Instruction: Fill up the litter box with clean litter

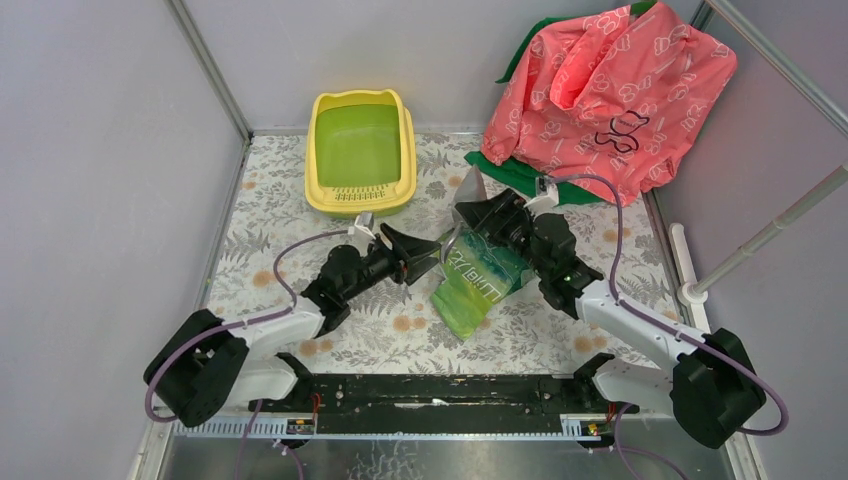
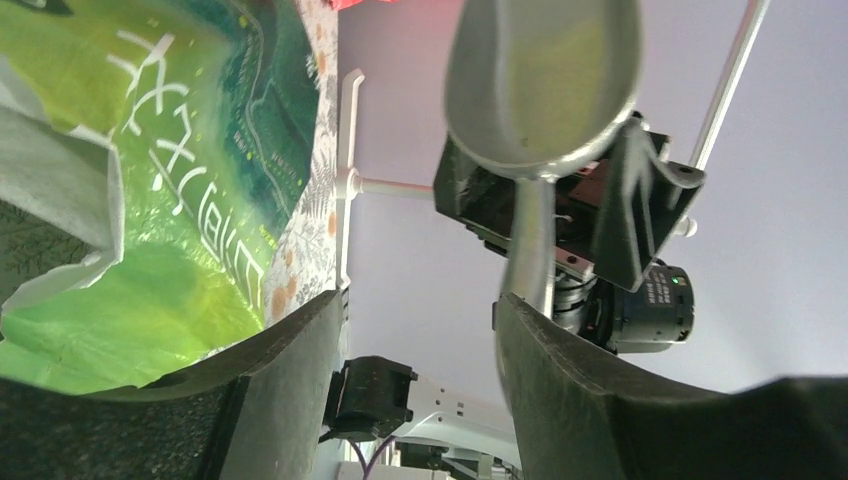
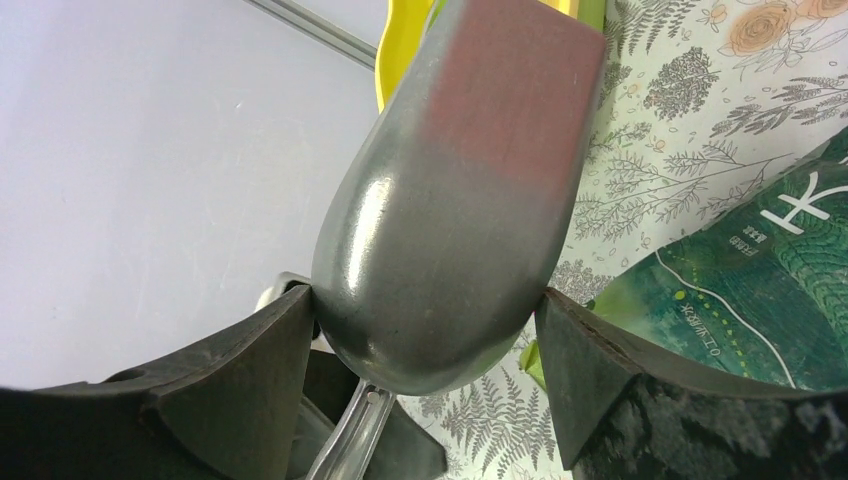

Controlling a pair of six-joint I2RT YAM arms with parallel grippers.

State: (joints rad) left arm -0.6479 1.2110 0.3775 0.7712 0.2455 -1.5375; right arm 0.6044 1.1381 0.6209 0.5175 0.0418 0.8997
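Right claw (image 3: 425,300) is gripping the metal scoop (image 3: 450,200) across its bowl. Both pads are pressing on the rounded sides, so the jaws are standing pretty wide but definitely holding it. Over on the other side, the left claw (image 2: 418,300) is hanging open with nothing clamped. The scoop's handle is running down right next to one of its fingers (image 2: 600,400), and I honestly can't tell if it's touching or not.

A glossy green bag (image 1: 478,280) is lying on the flowery mat (image 1: 290,220) between the two arms, with its crumpled upper end sitting just beside the left claw. The litter box (image 1: 318,150) is sitting at the back left of the mat, close to the rear wall. Its slotted lip is facing the arms and it's well apart from both claws. A pink printed cloth (image 1: 610,90) is bunching up in the back right corner.
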